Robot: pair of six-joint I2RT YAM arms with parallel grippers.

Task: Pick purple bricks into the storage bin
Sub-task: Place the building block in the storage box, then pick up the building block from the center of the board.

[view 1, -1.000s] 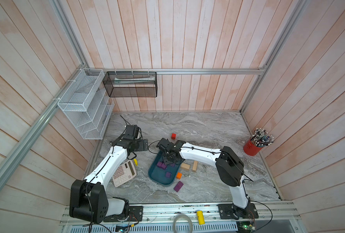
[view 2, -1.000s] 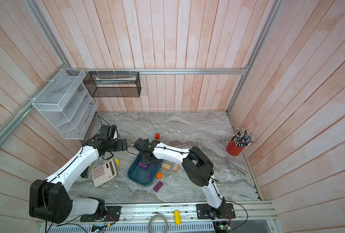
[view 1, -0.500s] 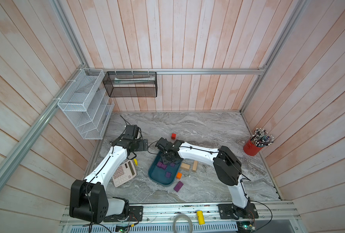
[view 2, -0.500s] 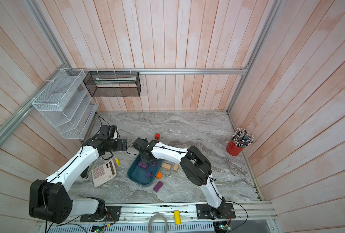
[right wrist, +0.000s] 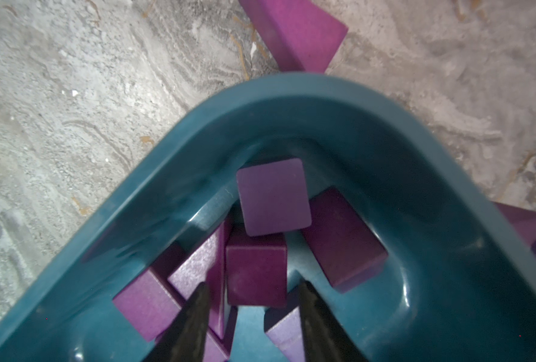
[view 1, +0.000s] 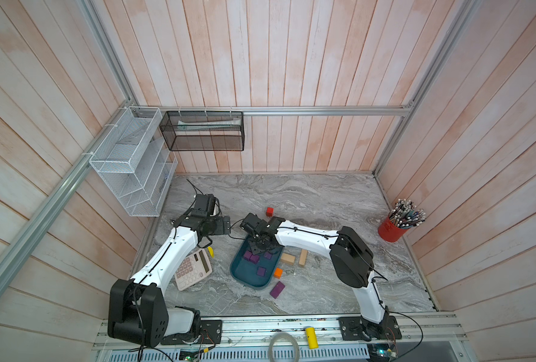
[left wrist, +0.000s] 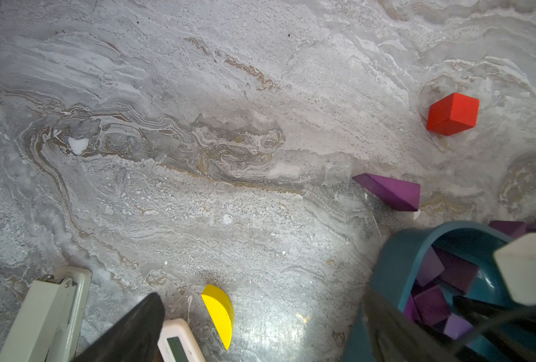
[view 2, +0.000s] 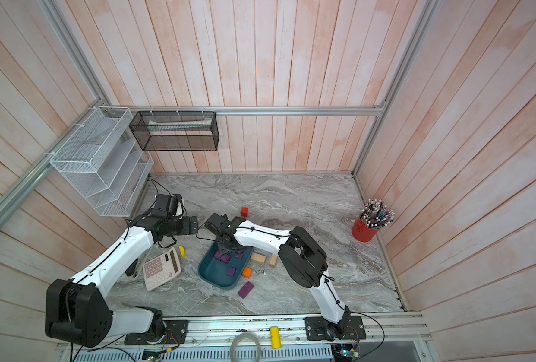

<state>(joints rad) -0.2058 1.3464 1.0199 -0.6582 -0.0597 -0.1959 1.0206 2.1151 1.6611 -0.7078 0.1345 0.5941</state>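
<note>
The bin [view 1: 241,275] sits on the desk [view 1: 317,194] a little left of middle, near the front edge. The right gripper [right wrist: 252,293] hangs inside its far end, jaws parted with a gap on each side of a cube [right wrist: 255,272]. More bricks [view 1: 254,258] lie on the bin floor. A wedge [left wrist: 392,191] lies on the desk just beyond the far rim, an oblong [view 1: 277,289] just off the near corner. The left gripper [left wrist: 262,297] hovers wide open over bare desk, holding nothing
</note>
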